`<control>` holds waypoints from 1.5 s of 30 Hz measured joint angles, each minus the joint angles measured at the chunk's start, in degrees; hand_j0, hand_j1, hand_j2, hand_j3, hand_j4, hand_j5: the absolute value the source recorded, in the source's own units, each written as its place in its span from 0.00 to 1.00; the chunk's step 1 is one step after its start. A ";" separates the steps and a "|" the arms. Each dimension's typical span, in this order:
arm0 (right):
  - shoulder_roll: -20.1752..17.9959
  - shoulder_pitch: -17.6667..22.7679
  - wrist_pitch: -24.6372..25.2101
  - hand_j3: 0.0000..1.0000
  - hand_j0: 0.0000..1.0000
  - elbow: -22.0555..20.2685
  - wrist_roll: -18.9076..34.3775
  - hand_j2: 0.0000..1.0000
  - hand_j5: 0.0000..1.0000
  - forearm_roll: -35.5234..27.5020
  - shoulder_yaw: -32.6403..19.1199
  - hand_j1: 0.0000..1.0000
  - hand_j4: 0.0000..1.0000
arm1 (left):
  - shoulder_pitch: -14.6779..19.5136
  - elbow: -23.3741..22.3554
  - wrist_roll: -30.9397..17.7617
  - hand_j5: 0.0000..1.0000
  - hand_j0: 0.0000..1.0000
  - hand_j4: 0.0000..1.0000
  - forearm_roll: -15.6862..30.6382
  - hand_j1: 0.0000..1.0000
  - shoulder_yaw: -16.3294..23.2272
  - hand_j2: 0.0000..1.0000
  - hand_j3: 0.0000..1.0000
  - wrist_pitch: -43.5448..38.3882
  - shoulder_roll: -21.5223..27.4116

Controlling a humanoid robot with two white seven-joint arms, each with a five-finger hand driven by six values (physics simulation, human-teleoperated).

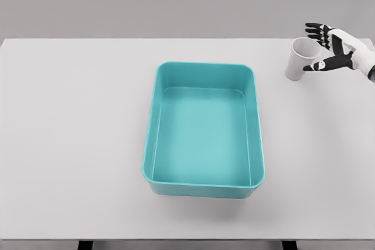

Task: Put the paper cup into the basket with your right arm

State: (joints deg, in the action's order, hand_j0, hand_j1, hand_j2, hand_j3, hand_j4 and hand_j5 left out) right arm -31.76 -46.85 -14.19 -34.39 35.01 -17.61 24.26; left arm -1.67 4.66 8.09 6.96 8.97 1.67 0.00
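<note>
A white paper cup (300, 58) stands upright on the table near the far right. My right hand (326, 48) comes in from the right edge and sits right beside the cup, fingers spread open, the thumb close to the cup's lower side and the fingertips above its rim. The hand holds nothing. A teal rectangular basket (255, 139) lies open and empty in the middle of the table, well to the left of the cup. My left arm does not show.
The white table (70, 133) stretches wide on both sides of the basket; its far edge runs just behind the cup and hand, its front edge along the bottom of the view.
</note>
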 measured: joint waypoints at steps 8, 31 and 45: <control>0.58 0.00 0.05 0.99 0.99 -0.04 0.00 0.99 0.99 0.03 0.00 0.99 0.99 | 0.00 0.00 0.00 1.00 1.00 1.00 0.00 1.00 0.00 1.00 1.00 0.00 0.00; 1.64 0.00 -0.02 0.99 0.99 2.04 -0.03 0.99 0.99 0.07 0.02 0.99 0.99 | 0.00 0.00 0.00 1.00 1.00 1.00 0.00 1.00 0.00 1.00 1.00 0.00 0.00; 2.39 0.00 0.17 0.99 0.99 2.60 -0.36 0.99 0.99 -0.34 -0.87 0.99 0.99 | 0.00 0.00 0.00 1.00 1.00 1.00 0.00 1.00 0.00 1.00 1.00 0.00 0.00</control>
State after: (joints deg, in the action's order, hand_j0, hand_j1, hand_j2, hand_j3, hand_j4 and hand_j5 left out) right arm -29.37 -46.85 -14.03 -31.79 34.64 -17.94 23.39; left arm -1.67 4.66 8.09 6.96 8.96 1.66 0.00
